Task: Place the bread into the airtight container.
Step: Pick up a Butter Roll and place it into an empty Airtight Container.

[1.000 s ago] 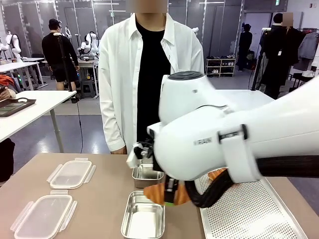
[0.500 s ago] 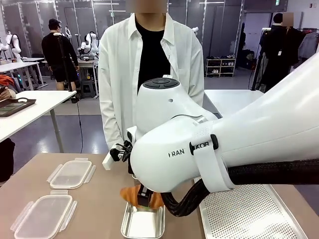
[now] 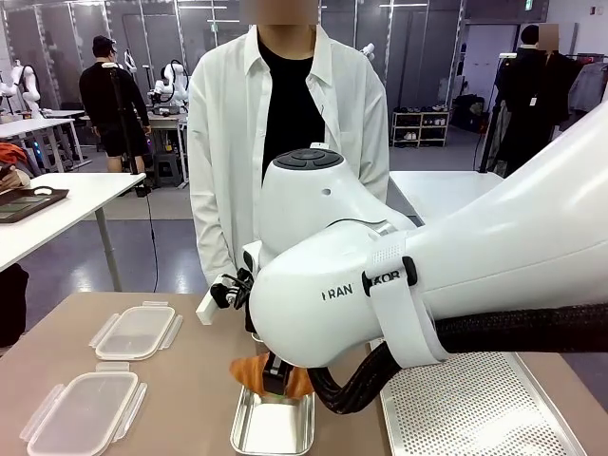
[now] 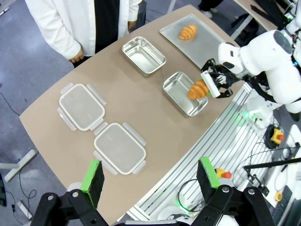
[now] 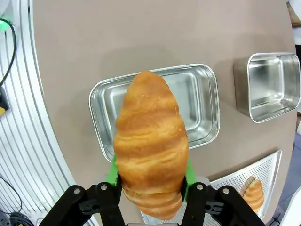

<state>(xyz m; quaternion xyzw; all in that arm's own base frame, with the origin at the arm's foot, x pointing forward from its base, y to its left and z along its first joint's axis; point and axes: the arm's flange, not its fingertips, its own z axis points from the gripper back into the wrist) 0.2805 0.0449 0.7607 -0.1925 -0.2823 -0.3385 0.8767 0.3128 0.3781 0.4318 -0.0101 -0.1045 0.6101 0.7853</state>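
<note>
- My left gripper (image 4: 150,175) hangs high over the near edge of the surface (image 4: 141,103), its green-padded fingers spread wide apart with nothing between them.
- My right gripper (image 5: 150,174) is clamped on the bread (image 5: 150,141), a golden croissant pinched across its wider end by the two green pads.
- The bread sits in the air directly above the near container (image 5: 202,108), an open steel box with nothing lying in it; from the front I see the croissant (image 3: 249,372) over that box's far rim (image 3: 275,427).
- Left of this box lie two clear plastic lids, one nearer me (image 3: 84,410) and one just beyond it (image 3: 135,332), both flat on the surface.
- The far container (image 4: 143,55), a second steel box, stands just past the first one, a little apart from it.
- On my right a perforated metal tray (image 4: 209,44) carries a second croissant (image 4: 188,32).
- At the far side a person (image 3: 285,142) in a white shirt stands close to the surface, arms down.
</note>
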